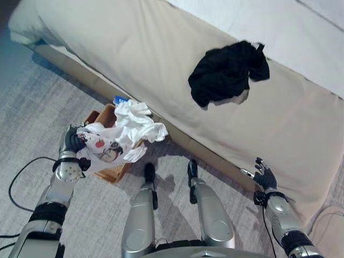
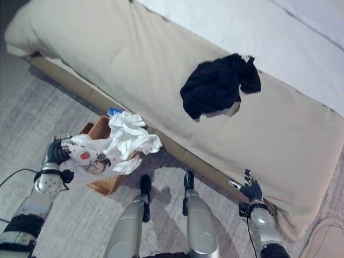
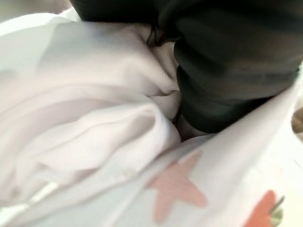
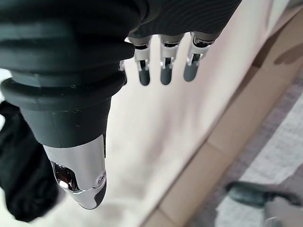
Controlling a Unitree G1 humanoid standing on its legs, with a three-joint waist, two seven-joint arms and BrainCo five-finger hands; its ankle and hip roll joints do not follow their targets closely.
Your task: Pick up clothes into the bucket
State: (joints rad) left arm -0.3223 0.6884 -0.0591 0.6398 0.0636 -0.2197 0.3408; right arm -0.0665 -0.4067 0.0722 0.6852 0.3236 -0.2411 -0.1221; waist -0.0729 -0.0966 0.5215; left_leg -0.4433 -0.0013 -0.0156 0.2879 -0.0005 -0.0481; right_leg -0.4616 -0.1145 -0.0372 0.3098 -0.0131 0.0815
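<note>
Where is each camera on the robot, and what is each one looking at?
Left eye view: on the head, looking down at the bed, black garment, basket and both arms.
Right eye view: beside it on the head, same scene; right hand open by the bed's edge.
Left wrist view: on the left wrist, pressed close to the white printed garment, with the left hand cover.
Right wrist view: on the right wrist, along straight fingers toward the bed.
Shared: both eyes and the right wrist view show the black garment.
</note>
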